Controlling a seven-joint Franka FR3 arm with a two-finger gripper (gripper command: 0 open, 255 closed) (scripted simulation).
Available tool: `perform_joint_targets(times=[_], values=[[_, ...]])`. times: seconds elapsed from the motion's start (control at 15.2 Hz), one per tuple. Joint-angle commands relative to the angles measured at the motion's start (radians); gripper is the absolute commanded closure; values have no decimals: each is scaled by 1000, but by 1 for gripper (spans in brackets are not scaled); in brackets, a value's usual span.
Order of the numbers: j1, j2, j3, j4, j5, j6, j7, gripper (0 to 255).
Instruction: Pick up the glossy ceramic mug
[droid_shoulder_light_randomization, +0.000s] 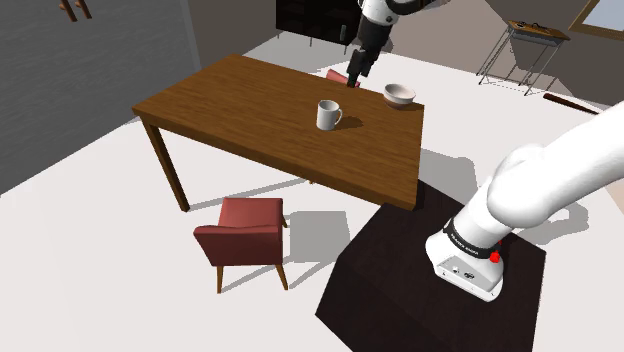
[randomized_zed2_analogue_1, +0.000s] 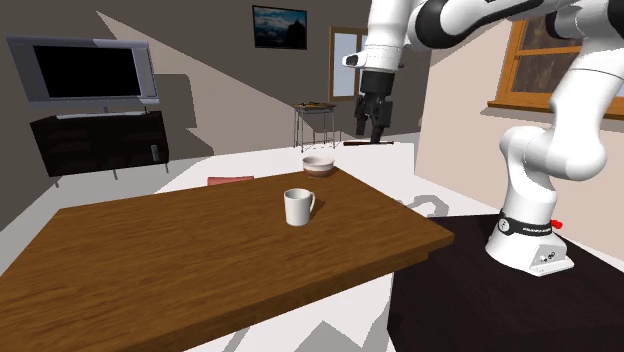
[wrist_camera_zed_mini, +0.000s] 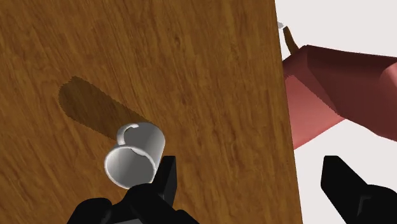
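while the gripper (droid_shoulder_light_randomization: 357, 72) hangs spread and empty above the far edge of the table (droid_shoulder_light_randomization: 230, 100), the white mug (droid_shoulder_light_randomization: 328, 115) stands upright nearby, inward of the corner with the bowl (droid_shoulder_light_randomization: 399, 95); probably light, rigid, slick, chippable; best pinched across one wall at the rim.

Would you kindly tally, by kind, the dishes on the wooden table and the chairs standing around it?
Glossy white mug with a handle: 1
White round bowl with a brown base: 1
Red upholstered armchairs: 2
Total: 4
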Motion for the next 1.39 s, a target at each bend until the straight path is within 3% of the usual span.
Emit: perform_joint_targets(times=[0.0,0.66,1.32], values=[[-6,63,-9,14,-6,39,-11,0],[-37,427,-44,200,-20,167,-57,0],[-74,792,-63,491,-18,196,-95,0]])
